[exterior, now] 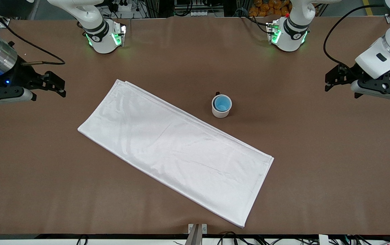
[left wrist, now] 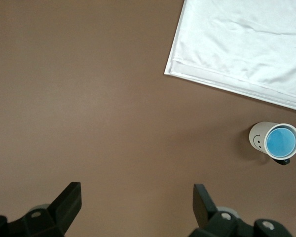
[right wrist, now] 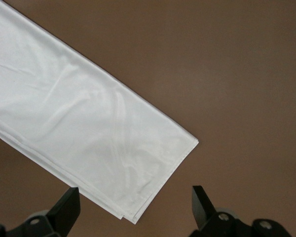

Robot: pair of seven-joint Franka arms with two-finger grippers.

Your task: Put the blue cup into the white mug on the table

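The blue cup (exterior: 222, 102) sits upright inside the white mug (exterior: 220, 113), which stands on the brown table (exterior: 317, 160) just beside the white cloth's long edge, on the side farther from the front camera. The mug's black handle points toward the robots' bases. The left wrist view shows the mug (left wrist: 260, 138) with a smiley face and the blue cup (left wrist: 280, 141) in it. My left gripper (exterior: 329, 82) is open and empty over bare table at the left arm's end, also seen in its wrist view (left wrist: 137, 200). My right gripper (exterior: 62, 87) is open and empty at the right arm's end (right wrist: 135, 202).
A large white folded cloth (exterior: 174, 149) lies diagonally across the middle of the table; it shows in the left wrist view (left wrist: 246, 44) and its corner shows in the right wrist view (right wrist: 79, 128). Both arm bases stand along the table's edge farthest from the front camera.
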